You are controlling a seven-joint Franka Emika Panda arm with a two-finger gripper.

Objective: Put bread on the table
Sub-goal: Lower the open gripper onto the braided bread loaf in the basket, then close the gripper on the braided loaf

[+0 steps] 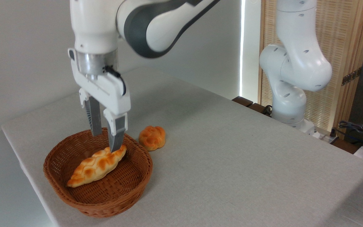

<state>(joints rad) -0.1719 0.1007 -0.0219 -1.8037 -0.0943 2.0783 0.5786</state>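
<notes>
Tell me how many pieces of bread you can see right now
2. The long braided loaf lies inside the wicker basket, under the gripper. The small round bun sits on the table beside the basket. None looks hidden.

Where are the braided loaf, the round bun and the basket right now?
Braided loaf point(97, 166): fixed camera, middle of its browned top, inside the basket.
Round bun point(152, 137): fixed camera, centre of its knotted top, on the table.
Basket point(118, 201): fixed camera, outer front wall.

White Franka arm entering from top of frame, wrist pointing straight down at left, gripper lower left, two metal fingers parted with a gap between them, tips low, arm base column at upper right
</notes>
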